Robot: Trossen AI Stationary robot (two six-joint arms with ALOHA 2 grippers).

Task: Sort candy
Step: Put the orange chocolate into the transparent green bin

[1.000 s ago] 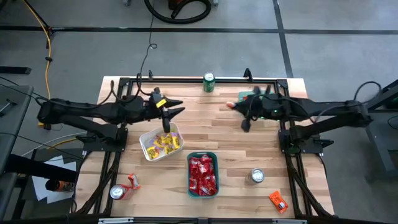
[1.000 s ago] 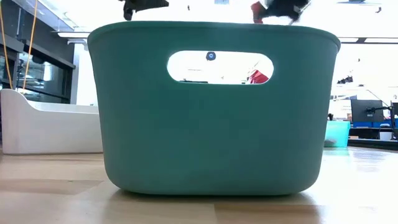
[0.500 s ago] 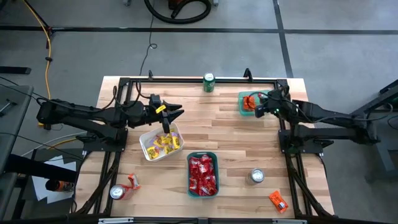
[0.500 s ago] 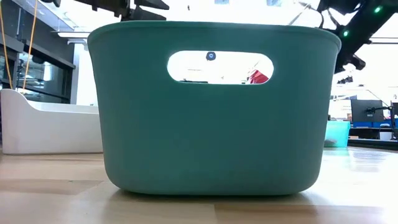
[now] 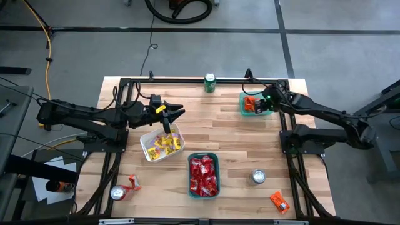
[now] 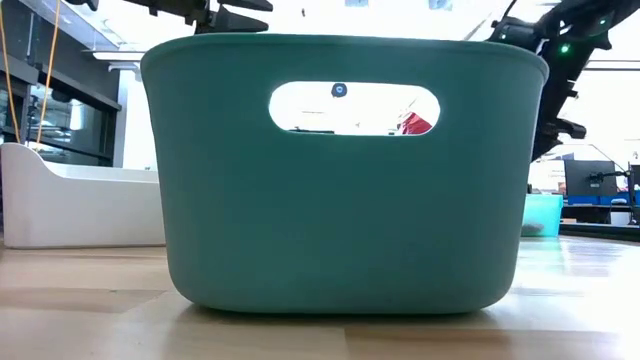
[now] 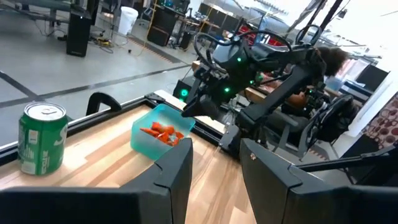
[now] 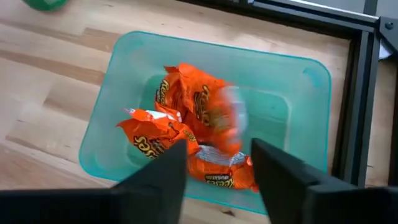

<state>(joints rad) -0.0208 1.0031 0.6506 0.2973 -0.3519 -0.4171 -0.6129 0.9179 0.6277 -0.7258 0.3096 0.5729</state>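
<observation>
The candy lies sorted in three trays: yellow packets in a white tray (image 5: 162,144), red ones in a dark teal tray (image 5: 204,175), orange ones (image 8: 186,134) in a small light teal tray (image 5: 245,99) at the far right. My right gripper (image 8: 217,149) hangs open over that small tray, pointing steeply down. A blurred orange packet (image 8: 214,109) shows below its fingers, over the others. My left gripper (image 5: 180,113) stands open and level above the white tray's far edge. Nothing is between its fingers (image 7: 214,152).
A green can (image 5: 210,82) stands at the far edge. Silver cans stand at the near right (image 5: 257,177) and the near left (image 5: 117,193). Loose packets lie at the near left (image 5: 133,182) and the near right (image 5: 280,201). The black frame rail (image 8: 360,106) runs beside the small tray.
My right gripper has swung from the table's middle toward the far right corner, sunk and tipped downward over the light teal tray, and opened there. The orange packet it carried has come free over the tray. My left gripper has sunk a little.
</observation>
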